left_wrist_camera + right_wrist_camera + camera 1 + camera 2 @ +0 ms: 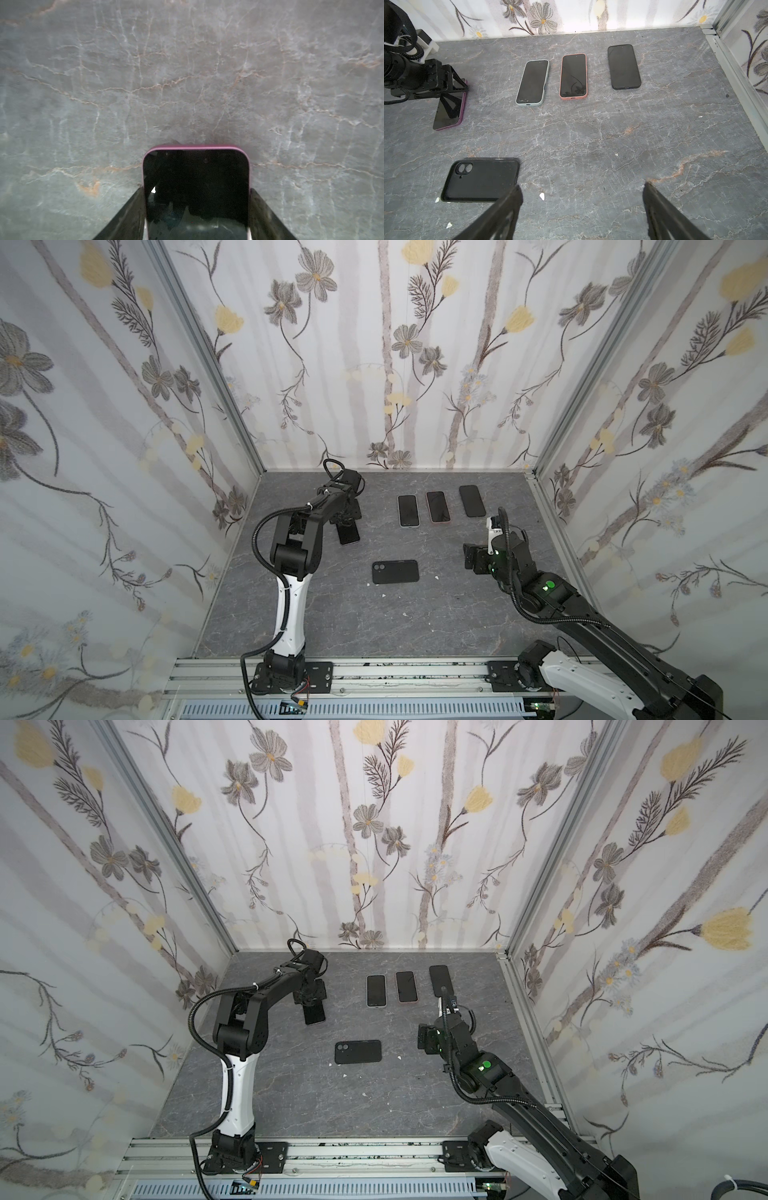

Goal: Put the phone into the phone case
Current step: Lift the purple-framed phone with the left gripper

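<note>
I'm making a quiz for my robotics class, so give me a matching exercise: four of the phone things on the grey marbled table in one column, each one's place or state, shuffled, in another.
Things
1. purple-rimmed dark-screened phone
2. pale blue-cased phone
3. salmon pink-cased phone
4. empty black rubbery phone case

Places or states
A. lies crosswise, in front of the others in both top views
B. middle of the row of three
C. gripped by the left end effector
D. left end of the row of three in both top views

Pairs: 1-C, 2-D, 3-B, 4-A
</note>
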`<state>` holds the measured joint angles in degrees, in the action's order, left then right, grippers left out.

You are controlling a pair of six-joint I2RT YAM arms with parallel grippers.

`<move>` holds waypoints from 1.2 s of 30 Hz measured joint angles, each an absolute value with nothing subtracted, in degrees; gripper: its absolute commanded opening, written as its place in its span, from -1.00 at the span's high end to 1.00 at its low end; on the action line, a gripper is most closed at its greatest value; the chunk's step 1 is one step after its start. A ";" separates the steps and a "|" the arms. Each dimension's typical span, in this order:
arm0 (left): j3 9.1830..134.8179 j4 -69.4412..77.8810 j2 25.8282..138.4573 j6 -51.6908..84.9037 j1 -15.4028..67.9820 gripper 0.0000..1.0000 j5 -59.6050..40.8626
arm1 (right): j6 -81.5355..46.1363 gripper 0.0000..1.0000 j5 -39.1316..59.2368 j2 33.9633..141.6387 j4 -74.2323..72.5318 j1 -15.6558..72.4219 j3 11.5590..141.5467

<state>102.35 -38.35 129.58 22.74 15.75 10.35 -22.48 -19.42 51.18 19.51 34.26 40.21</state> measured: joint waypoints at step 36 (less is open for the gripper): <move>93.49 -35.77 125.43 21.63 12.12 -0.56 4.99 | -24.75 -0.75 -16.80 53.30 19.55 34.26 40.18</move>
<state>93.49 -35.77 125.43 21.63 12.12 4.99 -24.75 -16.80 53.30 19.55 34.26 40.18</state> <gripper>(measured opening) 0.763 0.878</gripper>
